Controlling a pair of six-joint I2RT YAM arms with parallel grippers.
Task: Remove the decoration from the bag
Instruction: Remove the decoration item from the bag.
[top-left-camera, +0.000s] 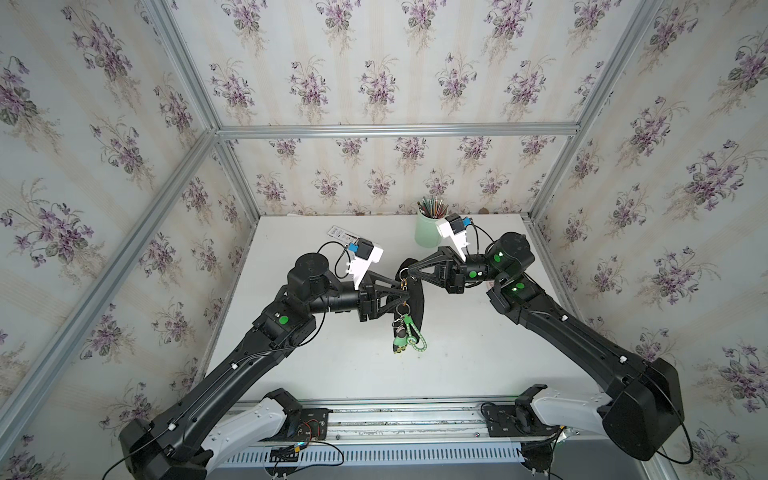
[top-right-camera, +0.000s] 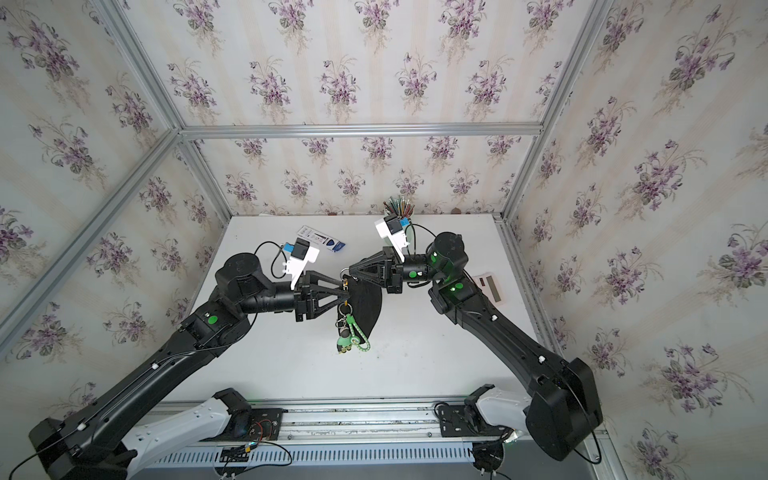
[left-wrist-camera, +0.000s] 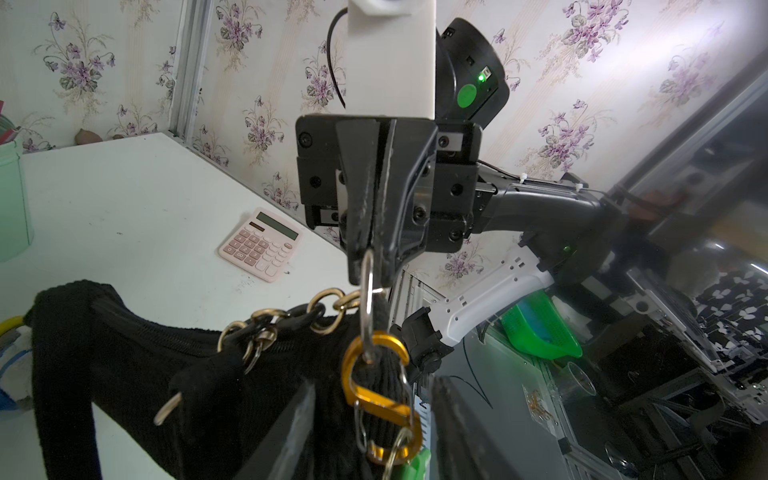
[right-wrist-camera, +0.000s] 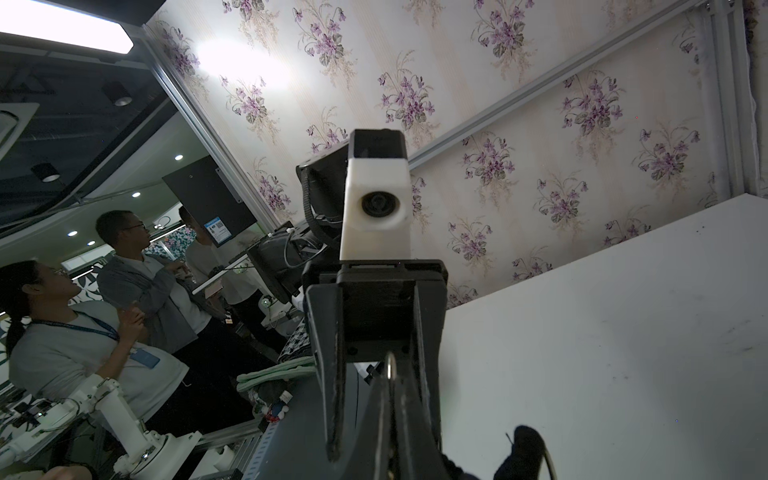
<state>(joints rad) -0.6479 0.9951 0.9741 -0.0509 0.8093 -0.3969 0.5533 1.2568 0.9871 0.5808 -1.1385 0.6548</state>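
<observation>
The decoration (top-left-camera: 406, 336) hangs beside the bag (top-left-camera: 417, 303), over the table's (top-left-camera: 332, 365) middle.

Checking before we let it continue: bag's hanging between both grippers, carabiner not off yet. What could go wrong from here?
1. The right gripper pinches only the thin silver ring that the bag hangs from; it may slip and drop.
2. The gold carabiner sits against the bag's fabric, so a pull by the left gripper could snag it.

No writing is legible: calculator (left-wrist-camera: 261, 245) keys and package (top-right-camera: 321, 240) print blur.
</observation>
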